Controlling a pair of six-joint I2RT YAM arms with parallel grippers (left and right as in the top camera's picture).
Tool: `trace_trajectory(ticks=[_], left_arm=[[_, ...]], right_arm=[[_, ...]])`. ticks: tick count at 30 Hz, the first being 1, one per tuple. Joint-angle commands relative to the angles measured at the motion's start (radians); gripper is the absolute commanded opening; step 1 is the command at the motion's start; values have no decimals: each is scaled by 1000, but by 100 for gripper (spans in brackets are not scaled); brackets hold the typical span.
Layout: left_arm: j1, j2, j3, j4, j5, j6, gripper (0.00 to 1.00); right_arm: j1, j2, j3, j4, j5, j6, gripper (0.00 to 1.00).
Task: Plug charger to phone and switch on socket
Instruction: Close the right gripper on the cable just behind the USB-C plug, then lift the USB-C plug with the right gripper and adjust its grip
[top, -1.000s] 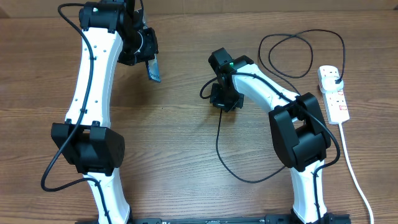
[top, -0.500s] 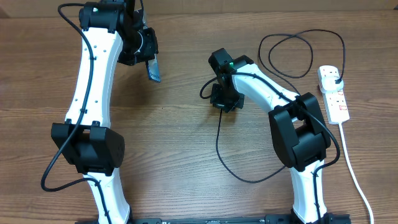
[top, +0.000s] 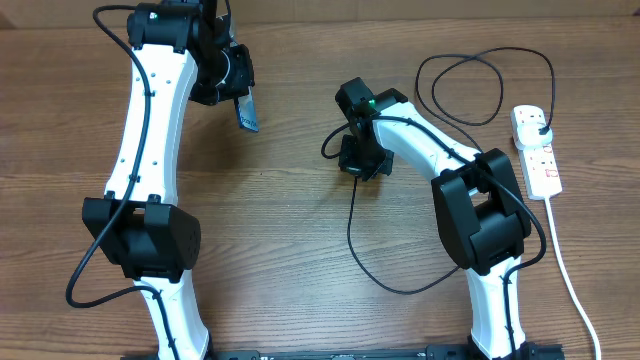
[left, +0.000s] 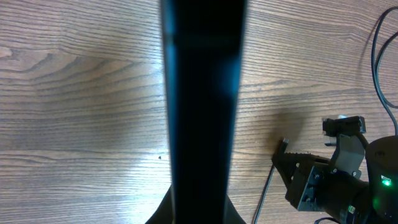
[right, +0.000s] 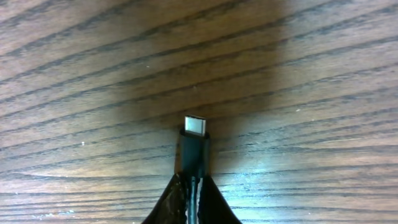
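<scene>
Left arm: the left fingers (top: 238, 100) are clamped on the phone (top: 247, 113) and hold it above the table (top: 300, 270), far left.
Left wrist view: the phone shows as a dark upright bar.
Right arm: the right fingers (right: 191, 198) are pinched shut on the charger (top: 350, 235) just behind its connector tip (right: 194, 126). The tip pokes out close over the wood.
Cable run: it curves from the grip toward the near edge, then right. A second loop lies far right, ending at the black plug (top: 540, 127).
Right edge: the socket (top: 541, 160) has the plug seated in it. Its white cord (top: 570, 280) trails toward the near edge.
Phone to tip: well apart.
</scene>
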Motion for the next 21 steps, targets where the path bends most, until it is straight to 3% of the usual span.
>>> trace_trajectory(ticks=[1, 9, 13, 21], left_arm=[[-8, -6, 9, 6, 2, -14, 4], [-8, -6, 9, 7, 3, -13, 4], [-8, -6, 9, 19, 14, -1, 4], [-8, -6, 9, 102, 361, 225, 4]], right_arm=[[0, 68, -21, -4, -1, 8, 4], [-3, 67, -18, 19, -7, -8, 4], [-35, 65, 10, 42, -101, -92, 4], [-143, -21, 42, 127, -497, -314, 4]])
